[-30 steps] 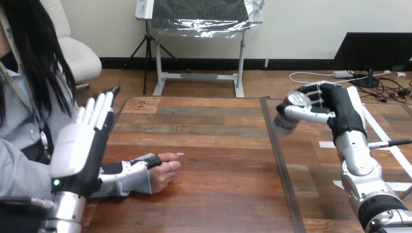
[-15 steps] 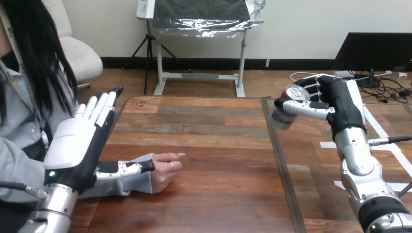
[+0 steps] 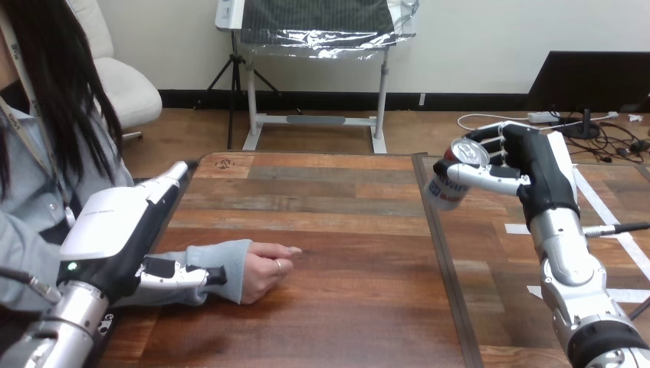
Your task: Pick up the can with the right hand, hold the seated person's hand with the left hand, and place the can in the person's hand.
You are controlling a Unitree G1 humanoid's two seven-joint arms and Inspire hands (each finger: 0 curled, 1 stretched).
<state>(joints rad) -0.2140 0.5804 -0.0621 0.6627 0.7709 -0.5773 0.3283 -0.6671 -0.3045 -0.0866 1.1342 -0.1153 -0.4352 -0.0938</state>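
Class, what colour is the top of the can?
The can has a silver top, seen best in the head view.

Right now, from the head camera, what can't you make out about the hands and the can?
Head view:
- person's hand: palm turned away, hidden.
- left hand: its white back hides the palm; contact with the sleeve unclear.
- can: the right hand wraps it and covers its far side.
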